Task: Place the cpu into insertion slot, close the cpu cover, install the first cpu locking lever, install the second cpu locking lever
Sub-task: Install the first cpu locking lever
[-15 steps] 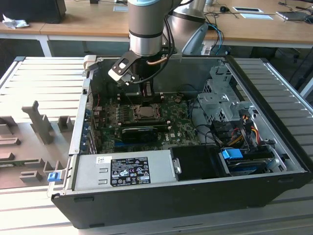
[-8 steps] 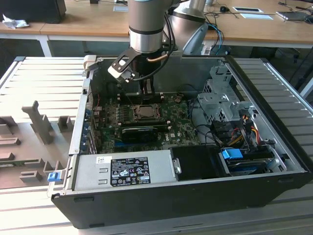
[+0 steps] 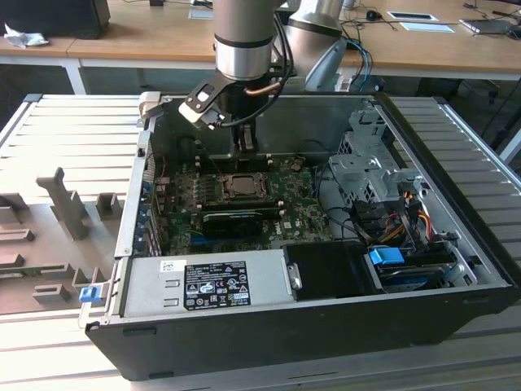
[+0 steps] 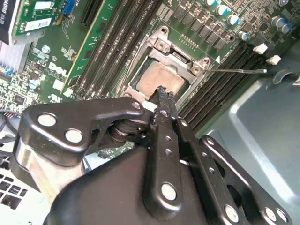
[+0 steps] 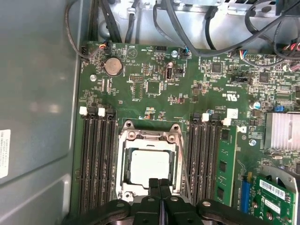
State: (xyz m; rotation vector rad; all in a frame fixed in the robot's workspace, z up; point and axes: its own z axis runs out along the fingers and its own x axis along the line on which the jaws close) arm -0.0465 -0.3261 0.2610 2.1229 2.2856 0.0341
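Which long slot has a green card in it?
The one holding the green memory card, nearest the silver finned heatsink. The other long black slots look empty.

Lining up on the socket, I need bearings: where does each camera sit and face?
Exterior view: off the arm, looks down into the open case; shows the arm and gripper.
First wrist view: faces the motherboard squarely; shut fingers near the cpu.
Second wrist view: looks obliquely along the gripper at the cpu.
Shared: all show the cpu in the insertion slot.

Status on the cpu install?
Claw shut, tip at the cover edge. Cpu seated, cover looks down over it. One lever sticks out sideways. Nothing seen blocking.
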